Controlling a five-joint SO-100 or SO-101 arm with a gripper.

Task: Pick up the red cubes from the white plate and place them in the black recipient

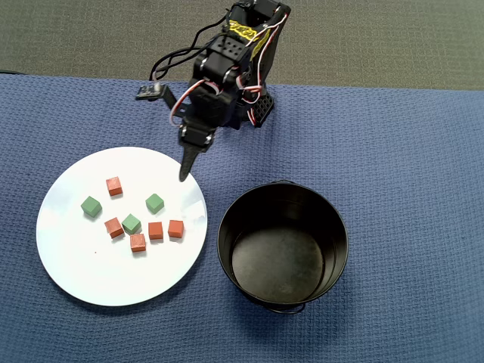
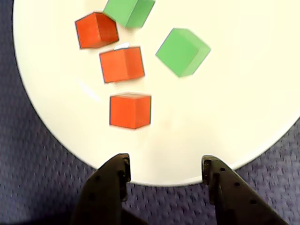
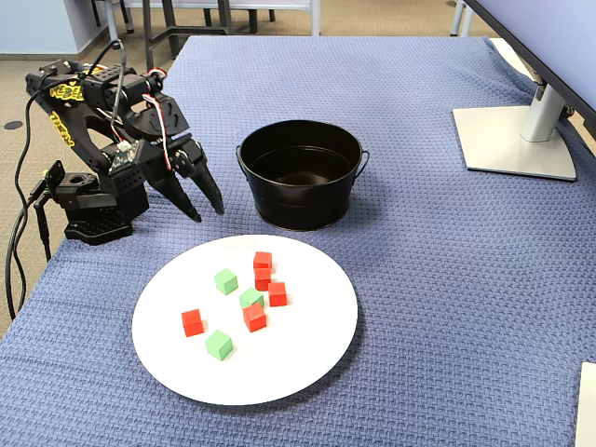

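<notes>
Hand [image 2: 165,174] empty, jaws spread apart, wider than one cube; nothing between them. It hangs over the near rim of the white plate [image 2: 262,70], fingertips pointing down at the plate's edge in the wrist view. In the fixed view the hand [image 3: 207,209] sits above the blue cloth surface [image 3: 447,279], behind the plate [image 3: 307,363] and left of the black recipient [image 3: 300,177].

Red cubes: five, all on the plate, none in the recipient, which shows only a bare floor in the overhead view [image 1: 281,261]. Three green cubes [image 1: 131,223] mixed among them.

Key relation: in the wrist view the nearest red cube [image 2: 130,110] lies straight ahead of the hand and a little toward the left finger [image 2: 112,180], with two more red cubes behind it in a rough line. A green cube [image 2: 183,51] sits off to the right, clear of that line. Nearest cube's faces look roughly square to the jaws.

Judgement: first pick not yet made. Next move calls for reaching forward and down, shifting slightly left to centre the nearest cube. The recipient stands just beside the plate, so the carry is short.
</notes>
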